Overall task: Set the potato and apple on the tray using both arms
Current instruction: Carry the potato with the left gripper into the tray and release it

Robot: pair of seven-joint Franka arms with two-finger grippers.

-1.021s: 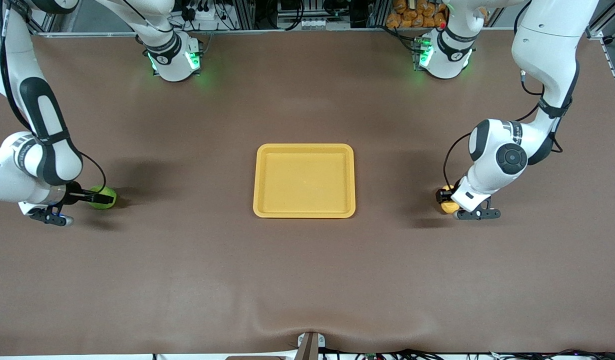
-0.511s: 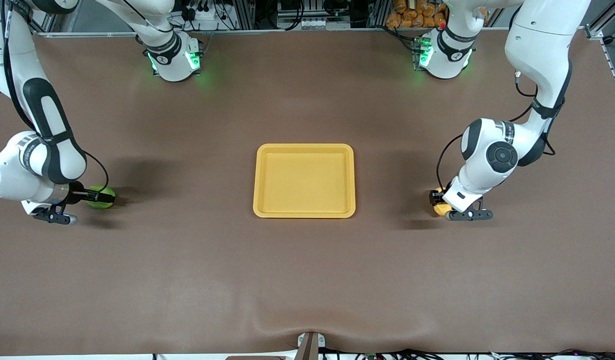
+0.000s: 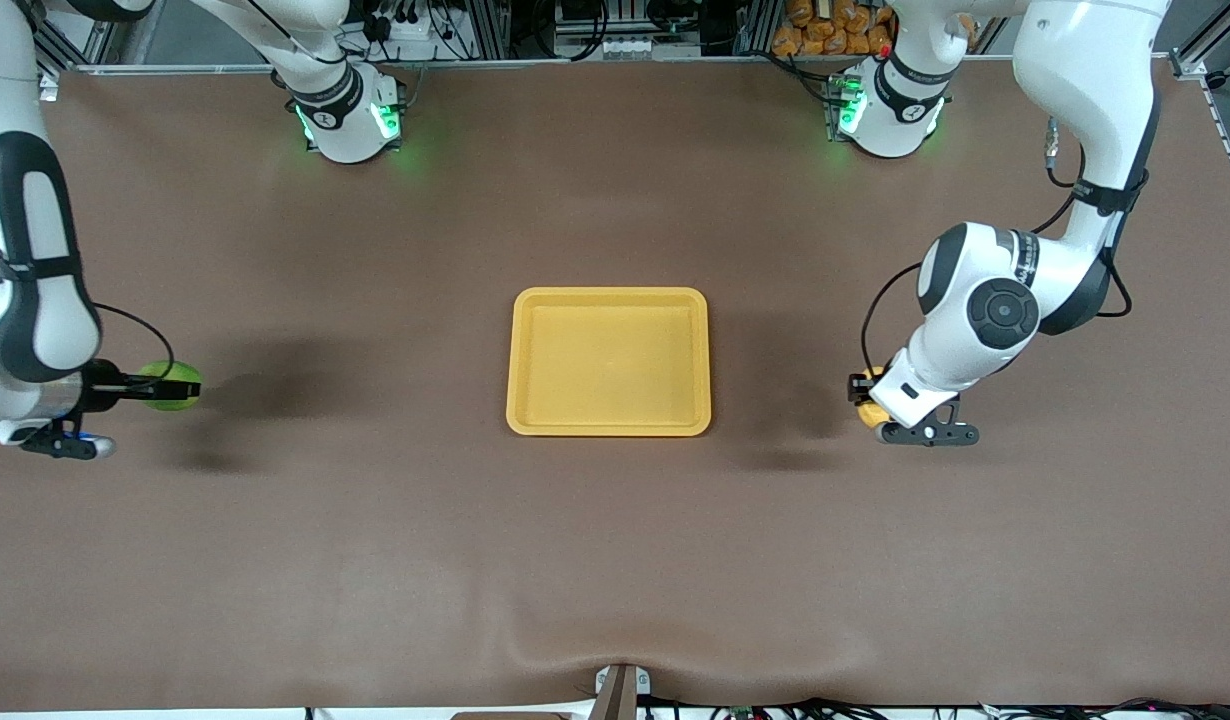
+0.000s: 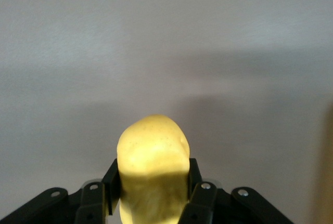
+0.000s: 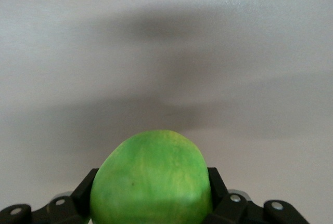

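Observation:
The yellow-orange tray lies empty at the middle of the table. My left gripper is shut on the yellow-orange potato, held well above the table at the left arm's end, beside the tray. In the left wrist view the potato sits between my black fingers. My right gripper is shut on the bright-green apple, lifted over the table at the right arm's end. In the right wrist view the apple fills the gap between the fingers.
Both arm bases with green lights stand along the table's edge farthest from the front camera. Brown table surface surrounds the tray. A small bracket sits at the table's nearest edge.
Both grippers have lifted their fruit off the table. The right gripper with the apple has shifted toward the right arm's end. The left gripper with the potato has moved slightly toward the tray.

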